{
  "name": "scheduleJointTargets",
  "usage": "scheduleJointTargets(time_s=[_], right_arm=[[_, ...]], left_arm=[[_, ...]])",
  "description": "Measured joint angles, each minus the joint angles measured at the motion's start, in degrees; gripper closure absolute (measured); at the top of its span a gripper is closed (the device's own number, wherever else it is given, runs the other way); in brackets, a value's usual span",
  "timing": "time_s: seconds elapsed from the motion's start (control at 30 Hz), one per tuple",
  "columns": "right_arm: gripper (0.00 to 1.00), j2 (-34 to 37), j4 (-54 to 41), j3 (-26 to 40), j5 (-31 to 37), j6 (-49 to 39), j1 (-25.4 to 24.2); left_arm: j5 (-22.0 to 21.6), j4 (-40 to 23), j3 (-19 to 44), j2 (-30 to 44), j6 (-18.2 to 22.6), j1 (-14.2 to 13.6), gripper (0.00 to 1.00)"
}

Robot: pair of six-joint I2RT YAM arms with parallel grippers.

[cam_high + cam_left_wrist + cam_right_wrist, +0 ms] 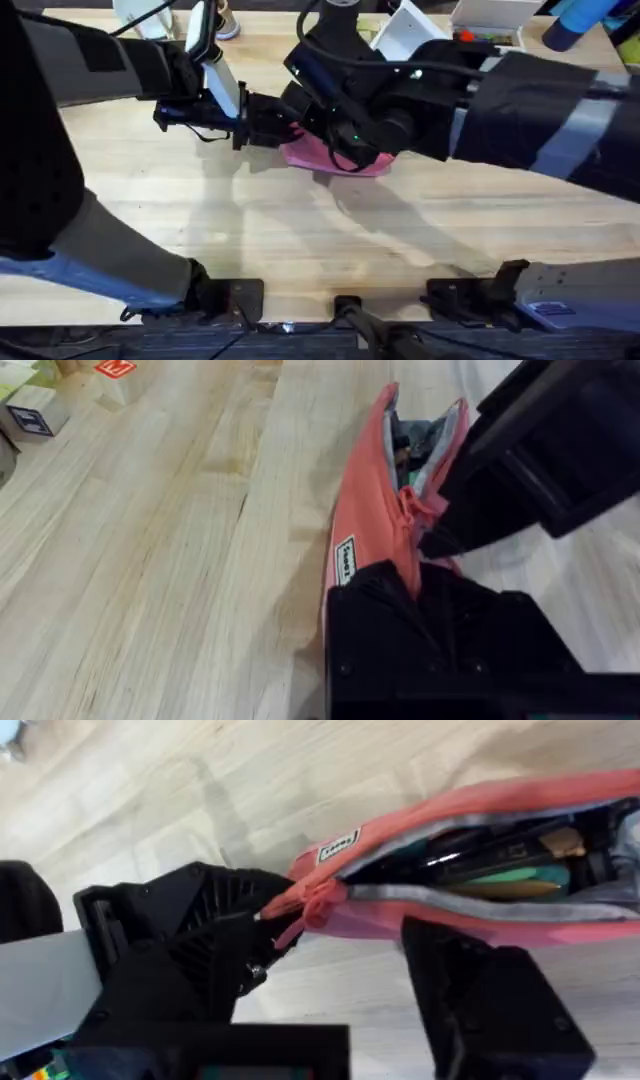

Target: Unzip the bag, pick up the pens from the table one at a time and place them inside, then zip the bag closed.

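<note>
We've got the bag (480, 850) open with pens inside (grey lining showing), left gripper (275, 910) pinching its end, right gripper's (440, 535) grip unclear, zipping's left

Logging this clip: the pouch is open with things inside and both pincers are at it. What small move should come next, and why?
Probably start zipping. The pouch gapes open with pens already inside. The left pincer grips the pouch's end. The right pincer sits at the zipper pull by that end, so drawing it along the opening looks like the sensible next move.
</note>
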Motion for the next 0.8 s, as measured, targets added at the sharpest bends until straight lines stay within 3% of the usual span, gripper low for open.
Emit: scheduleJointTargets(time_s=[0.3, 0.63, 0.8], right_arm=[[0.384, 0.0, 0.0, 0.0, -0.5, 0.6, 0.0], [0.448, 0.6, 0.0, 0.0, -0.5, 0.6, 0.0], [0.580, 2.1, 0.0, 0.0, -0.4, 0.8, 0.0]], left_arm=[[0.0, 0.0, 0.0, 0.0, 0.0, 0.0, 0.958], [0.0, 0.0, 0.0, 0.0, 0.0, 0.0, 0.958], [0.0, 0.0, 0.0, 0.0, 0.0, 0.0, 0.958]])
